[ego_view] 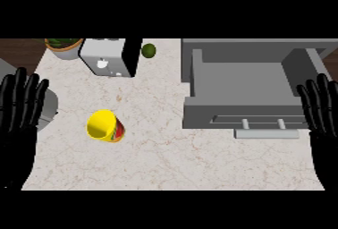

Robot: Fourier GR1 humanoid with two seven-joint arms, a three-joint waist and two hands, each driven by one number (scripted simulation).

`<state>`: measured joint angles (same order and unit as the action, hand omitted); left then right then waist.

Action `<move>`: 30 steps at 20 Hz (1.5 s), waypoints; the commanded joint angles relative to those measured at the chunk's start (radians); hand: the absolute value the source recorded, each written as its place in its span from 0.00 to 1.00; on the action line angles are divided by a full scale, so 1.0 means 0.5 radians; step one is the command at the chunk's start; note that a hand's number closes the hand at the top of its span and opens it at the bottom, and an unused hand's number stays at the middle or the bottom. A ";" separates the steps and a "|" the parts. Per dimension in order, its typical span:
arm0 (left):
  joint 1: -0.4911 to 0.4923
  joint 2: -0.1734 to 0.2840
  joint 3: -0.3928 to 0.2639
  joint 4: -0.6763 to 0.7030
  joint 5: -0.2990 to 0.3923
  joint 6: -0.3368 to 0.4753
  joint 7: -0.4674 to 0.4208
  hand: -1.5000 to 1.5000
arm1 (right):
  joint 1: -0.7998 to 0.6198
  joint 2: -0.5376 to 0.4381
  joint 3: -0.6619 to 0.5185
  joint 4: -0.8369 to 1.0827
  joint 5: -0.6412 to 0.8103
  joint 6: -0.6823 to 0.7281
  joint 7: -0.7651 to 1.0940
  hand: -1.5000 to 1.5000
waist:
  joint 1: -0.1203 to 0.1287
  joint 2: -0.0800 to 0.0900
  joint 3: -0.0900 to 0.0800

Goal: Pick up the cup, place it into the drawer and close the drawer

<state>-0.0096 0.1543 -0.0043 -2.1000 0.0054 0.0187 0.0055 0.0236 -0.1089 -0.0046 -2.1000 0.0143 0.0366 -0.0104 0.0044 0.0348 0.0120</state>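
Right now the yellow cup (105, 126) sits on the marble counter (171, 152), left of centre, well apart from the grey drawer (244, 91), which stands pulled open at the right with its handle (267, 133) facing the near edge. Cup has a red-green label; no writing readable. Left hand (21, 100) rests at the left edge, fingers straight up, holding nothing. Right hand (321, 107) same at the right edge, empty. Toaster (109, 56), potted plant (64, 46) and avocado (148, 50) line the back.

Two glossy black hands, left (20, 107) and right (321, 109), with long, seemingly ridged fingers (21, 85).
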 commanded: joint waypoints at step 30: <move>-0.787 0.390 0.215 2.400 0.401 -1.603 -0.696 0.00 | -0.475 -0.092 -0.113 0.381 -0.205 0.191 0.222 0.00 | -0.033 -0.062 -0.026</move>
<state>-0.3543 0.3787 0.1144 -1.0354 0.3340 -0.8018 -0.2434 -0.1768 -0.1550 -0.0481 -1.9012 -0.0814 0.1452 0.0641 -0.0102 0.0035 -0.0008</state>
